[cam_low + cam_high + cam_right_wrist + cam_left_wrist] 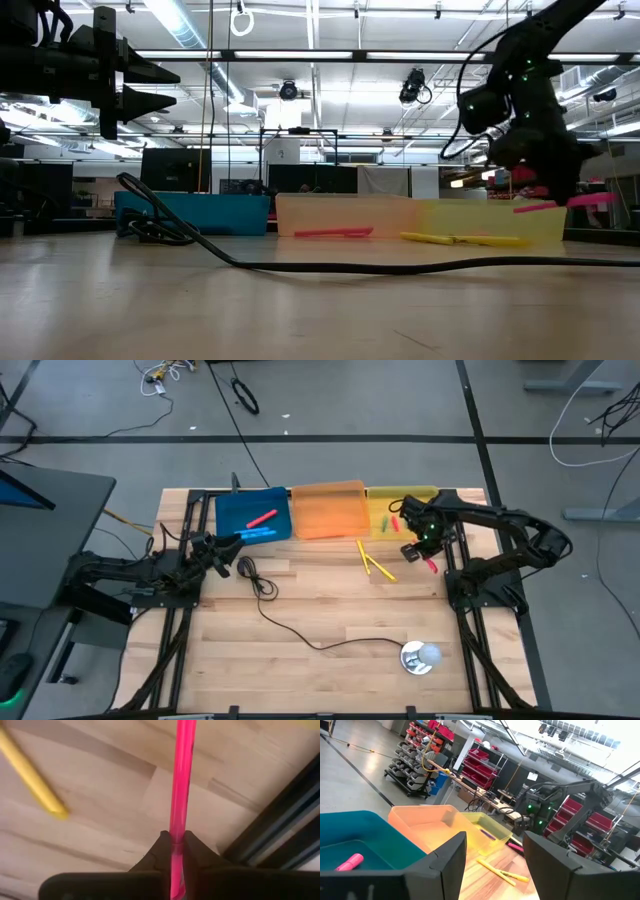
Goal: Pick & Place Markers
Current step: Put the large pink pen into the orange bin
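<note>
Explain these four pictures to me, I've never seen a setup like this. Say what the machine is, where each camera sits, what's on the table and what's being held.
This is a robot with two dark arms at a wooden table, each ending in a two-finger claw. One picture looks straight down from above, one looks level across the tabletop, and the other two come from a camera on each arm's wrist.

At the table's far edge stand three trays: blue, orange and yellow. A pink marker lies in the blue one. Two yellow markers lie on the wood, along with a black cable and a round silver-white object.

The right claw is shut on another pink marker, lifted off the table near the yellow tray. The left claw waits by the blue tray, open and empty.
</note>
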